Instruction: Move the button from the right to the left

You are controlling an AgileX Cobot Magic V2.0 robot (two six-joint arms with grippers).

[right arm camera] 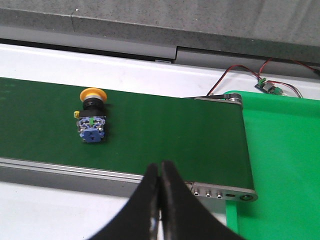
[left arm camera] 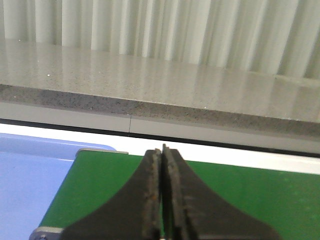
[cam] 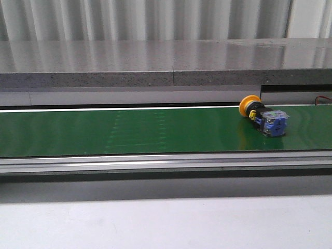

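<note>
The button (cam: 263,116) is lying on its side on the green belt (cam: 129,132), toward the right end, nearer the far edge than the near one, its orange cap pointing to the far side. Nothing is touching it. The right gripper (right arm camera: 160,172) is hanging over the belt's near edge with its jaws pressed together, empty; the left gripper (left arm camera: 161,160) is likewise closed and empty near the belt's left end. Risks, as judged: the round cap is likely to roll if nudged; closed jaws would push the button instead of taking it; a belt that starts running would be carrying it off. A grey stone ledge (cam: 155,62) is running along the far side, pale vertical slats (cam: 145,18) behind; a green tray (right arm camera: 280,150) is adjoining the belt's right end, loose wires (right arm camera: 240,75) beside it.
</note>
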